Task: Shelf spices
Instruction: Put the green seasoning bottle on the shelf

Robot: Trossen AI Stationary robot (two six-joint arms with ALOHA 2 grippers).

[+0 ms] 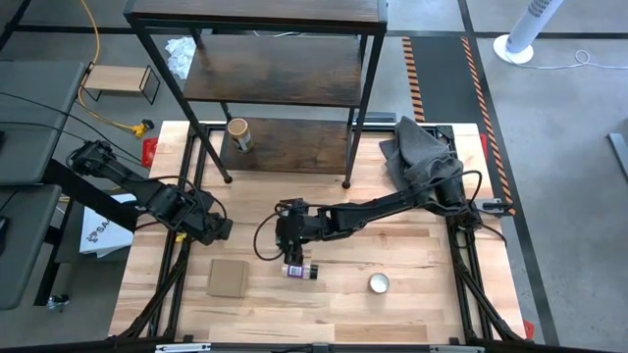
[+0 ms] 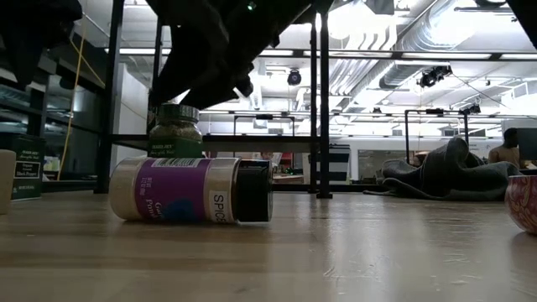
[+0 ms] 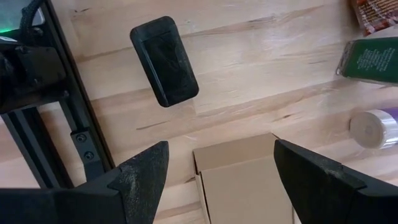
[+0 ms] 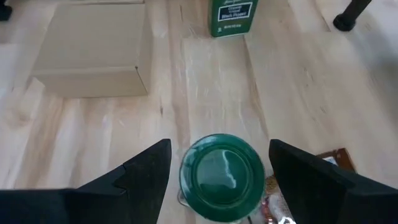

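Two sets of jaws stand apart and empty, the right gripper (image 4: pixel 214 180) poised over the green-lidded jar (image 4: pixel 222 175) at frame centre on the desk (image 1: pixel 432 255), where an off-centre descent could topple it onto the fallen purple-labelled jar (image 1: pixel 299 270).

Purple-labelled dark-capped jar (image 2: pixel 191 190) lying on its side on the desk, green-lidded jar (image 4: pixel 222 175) upright just behind, tan-lidded jar (image 1: pixel 238 135) on the shelf (image 1: pixel 294 147) bottom board, possibly a pouch (image 4: pixel 336 160) beside.

My two arms are dark, jointed and matte, with black cables looping beside them. Each end effector (image 3: pixel 214 180) (image 4: pixel 217 180) has two wedge-shaped, rough-textured black fingers (image 3: pixel 140 177).
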